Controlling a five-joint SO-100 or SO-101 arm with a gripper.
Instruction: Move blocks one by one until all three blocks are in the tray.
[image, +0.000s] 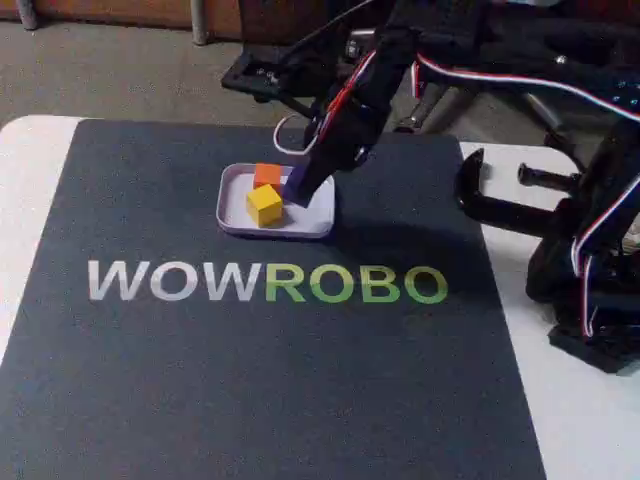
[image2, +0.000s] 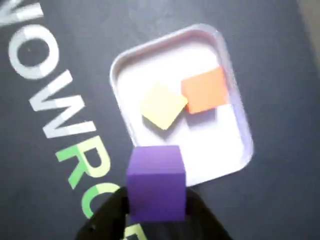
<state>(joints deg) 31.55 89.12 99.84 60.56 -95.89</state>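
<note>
Purple block clamped between the two dark fingers of the hand, pinched on opposite flat faces, hanging just over the near rim of the tray in the wrist view. Seen in the fixed view as a small purple patch under the hand, above the right half of the tray. Probably light and rigid, with smooth flat sides: easy to hold by two parallel faces as now, though likely to twist or slip if the grip lands on an edge or a corner. Not fragile by the look of it, so a short drop should do no harm.

Already lying in the tray: yellow block and orange block, touching at a corner, both toward the middle and far side. Free floor left nearest the hand, so room enough to set down without knocking either cube. Low rim directly below, the one thing to clear. Dark mat with lettering under the tray, white desk at its edges, black clamp well apart to the right in the fixed view.
</note>
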